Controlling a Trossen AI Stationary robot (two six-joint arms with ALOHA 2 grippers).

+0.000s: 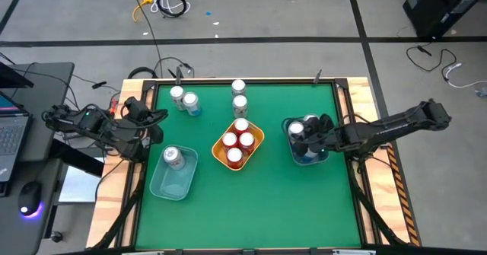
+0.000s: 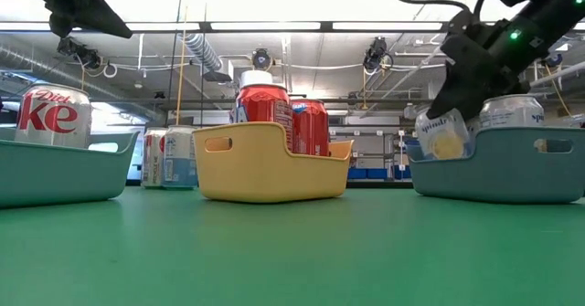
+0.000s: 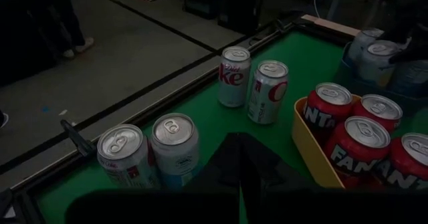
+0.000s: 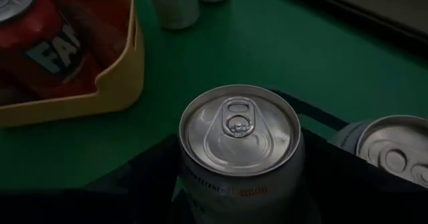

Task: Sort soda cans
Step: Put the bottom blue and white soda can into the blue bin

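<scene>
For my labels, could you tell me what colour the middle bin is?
Yellow plastic bin, clearest in the low view.

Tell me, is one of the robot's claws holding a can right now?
Yes. The right claw has a pale Spindrift can between its fingers, gripped around the sides, over the blue-grey bin on the right. The left claw is shut and holds nothing.

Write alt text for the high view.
Overhead, the right gripper holds a pale can over the blue-grey bin at the green table's right. A yellow bin of red cans sits mid-table; the left gripper waits shut at left.
</scene>
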